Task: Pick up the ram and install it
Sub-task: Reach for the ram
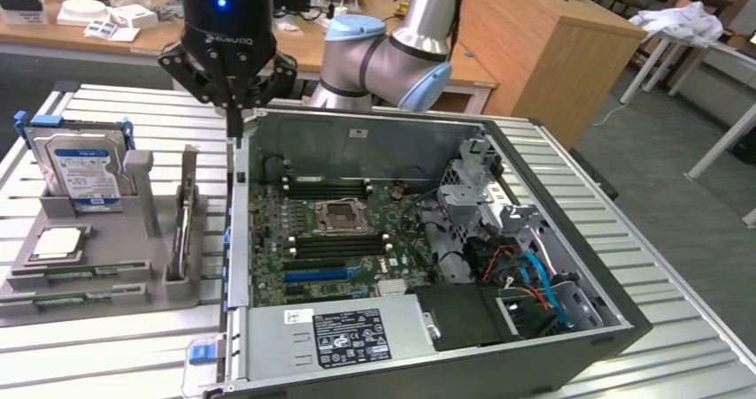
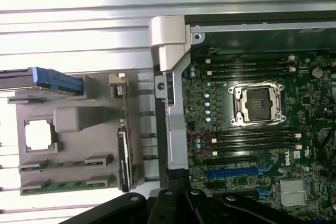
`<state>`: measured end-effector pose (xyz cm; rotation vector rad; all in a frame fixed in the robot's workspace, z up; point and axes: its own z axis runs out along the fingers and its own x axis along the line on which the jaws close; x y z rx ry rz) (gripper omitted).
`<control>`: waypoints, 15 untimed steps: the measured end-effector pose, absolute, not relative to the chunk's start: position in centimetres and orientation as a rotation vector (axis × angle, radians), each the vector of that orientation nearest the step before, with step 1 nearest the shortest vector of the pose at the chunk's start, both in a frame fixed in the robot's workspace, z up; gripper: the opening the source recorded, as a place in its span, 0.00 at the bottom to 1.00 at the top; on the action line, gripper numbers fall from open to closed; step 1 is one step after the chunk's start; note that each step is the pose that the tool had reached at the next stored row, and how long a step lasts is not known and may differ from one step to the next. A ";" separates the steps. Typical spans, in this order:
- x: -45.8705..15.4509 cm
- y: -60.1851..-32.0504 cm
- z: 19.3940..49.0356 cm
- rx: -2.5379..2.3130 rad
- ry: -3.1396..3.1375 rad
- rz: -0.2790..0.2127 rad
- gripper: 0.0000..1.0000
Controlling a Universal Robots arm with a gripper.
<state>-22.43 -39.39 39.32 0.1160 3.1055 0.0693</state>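
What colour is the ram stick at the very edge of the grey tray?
Green. The ram shows best in the wrist view.

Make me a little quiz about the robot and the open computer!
1. True or false: the gripper holds a ram stick.
2. What stands upright in the gray tray? A) hard drive B) keyboard C) fan
3. Is the gripper open or shut?
Key: 1 false, the ram stick lies in the gray tray. 2 A. 3 shut.
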 end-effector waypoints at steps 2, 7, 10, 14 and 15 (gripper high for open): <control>-22.8 -39.4 39.3 0.116 3.105 0.069 0.11; -23.7 -39.3 39.3 0.116 3.105 0.069 0.11; -24.3 -39.3 39.3 0.116 3.104 0.069 0.11; -25.1 -39.2 39.3 0.116 3.104 0.069 0.11; -25.3 -39.2 39.3 0.116 3.104 0.069 0.11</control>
